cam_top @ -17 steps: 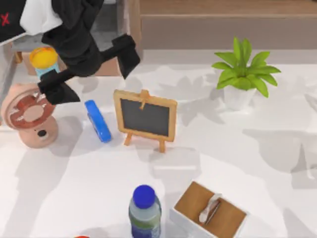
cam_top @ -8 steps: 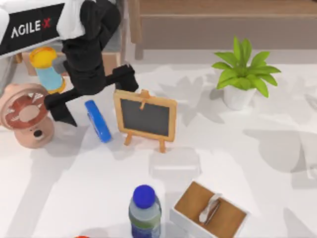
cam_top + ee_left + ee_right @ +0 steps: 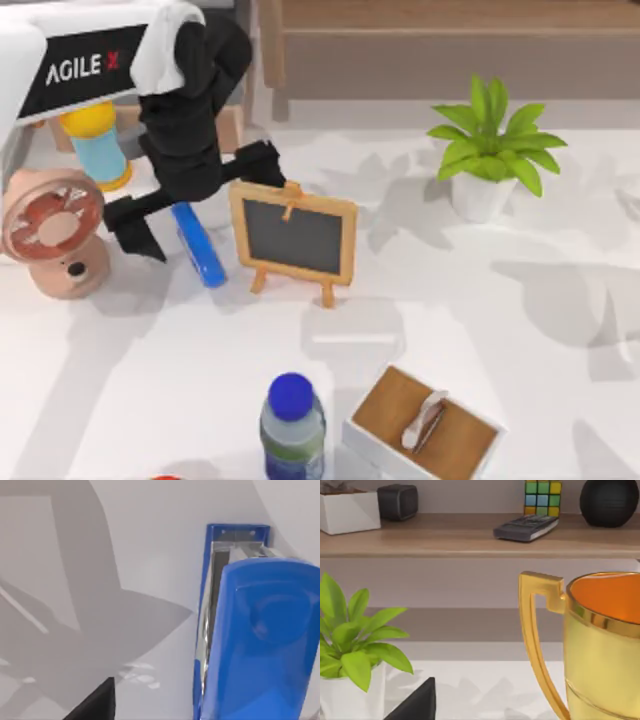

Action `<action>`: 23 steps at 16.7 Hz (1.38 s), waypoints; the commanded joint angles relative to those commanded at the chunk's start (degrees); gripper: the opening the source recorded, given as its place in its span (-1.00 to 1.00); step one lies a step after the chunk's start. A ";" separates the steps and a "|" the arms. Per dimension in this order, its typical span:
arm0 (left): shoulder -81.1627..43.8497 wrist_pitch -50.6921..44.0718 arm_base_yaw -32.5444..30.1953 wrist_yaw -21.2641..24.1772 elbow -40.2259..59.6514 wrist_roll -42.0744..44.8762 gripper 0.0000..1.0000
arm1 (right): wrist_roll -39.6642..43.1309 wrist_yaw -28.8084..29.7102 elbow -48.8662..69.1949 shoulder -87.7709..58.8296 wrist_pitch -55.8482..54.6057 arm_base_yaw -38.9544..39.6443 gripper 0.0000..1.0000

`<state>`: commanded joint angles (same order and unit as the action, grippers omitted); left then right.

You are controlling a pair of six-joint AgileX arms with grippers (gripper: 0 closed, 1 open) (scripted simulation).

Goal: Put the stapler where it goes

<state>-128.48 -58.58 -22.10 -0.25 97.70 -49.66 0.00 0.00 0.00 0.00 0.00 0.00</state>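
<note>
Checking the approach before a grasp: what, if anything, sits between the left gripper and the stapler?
Nothing visible. The left gripper hangs open directly over the stapler, beside the chalkboard.

The table (image 3: 520,330) is white and smooth, and soft grey shadows lie across it, so the light seems to come from above. Behind the table runs a long wooden shelf (image 3: 445,540) with a pale grey wall (image 3: 470,492) at its back. On the shelf sit a white box (image 3: 347,512), a small dark box (image 3: 397,501), a colourful cube (image 3: 539,496), a flat grey thing that may be a calculator (image 3: 525,527) and a round black ball (image 3: 609,501).
</note>
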 joint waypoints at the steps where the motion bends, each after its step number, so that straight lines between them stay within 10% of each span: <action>1: -0.64 1.37 0.18 -0.03 -0.78 0.14 1.00 | 0.00 0.00 0.00 0.00 0.00 0.00 1.00; 9: -0.51 5.71 0.78 -0.16 -5.48 0.88 1.00 | 0.00 0.00 0.00 0.00 0.00 0.00 1.00; 23: -0.51 5.71 0.78 -0.16 -5.48 0.88 -1.00 | 0.00 0.00 0.00 0.00 0.00 0.00 1.00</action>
<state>-128.99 -52.87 -21.32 -0.41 92.22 -48.78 0.00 0.00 0.00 0.00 0.00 0.00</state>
